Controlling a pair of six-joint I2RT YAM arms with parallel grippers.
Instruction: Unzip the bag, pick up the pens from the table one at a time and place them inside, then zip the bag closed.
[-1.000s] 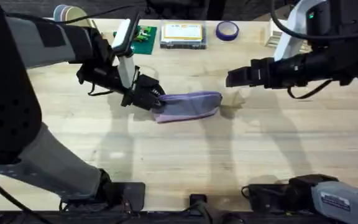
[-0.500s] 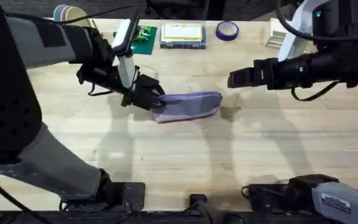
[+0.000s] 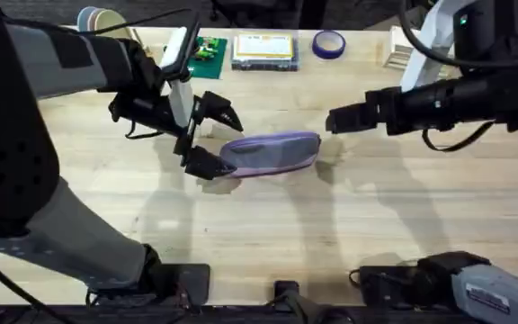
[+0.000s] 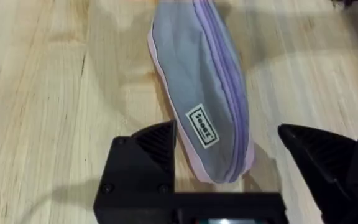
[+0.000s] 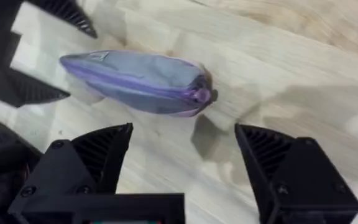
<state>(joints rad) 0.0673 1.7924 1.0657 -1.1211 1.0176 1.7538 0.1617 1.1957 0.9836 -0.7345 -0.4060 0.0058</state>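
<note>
The lilac and grey bag (image 3: 272, 153) lies flat mid-table, and its zipper looks shut along the length I can see. My left gripper (image 3: 216, 139) is open at the bag's left end, one finger on each side and neither touching it. The left wrist view has the bag (image 4: 207, 93) running away from the open gripper (image 4: 229, 134). My right gripper (image 3: 338, 118) hovers open just past the bag's right end. In the right wrist view the bag (image 5: 135, 81) lies beyond that gripper (image 5: 184, 130). The pens are out of view.
Along the far edge of the table (image 3: 268, 225) stand a yellow clear-lidded box (image 3: 263, 49), a purple tape roll (image 3: 328, 42), a green item (image 3: 207, 49) and stacked cups (image 3: 100, 20). Pale wooden pieces (image 3: 394, 52) lie at the far right.
My left gripper has opened and let go of the bag's left end, which has settled flat on the table. The right arm has barely moved.
</note>
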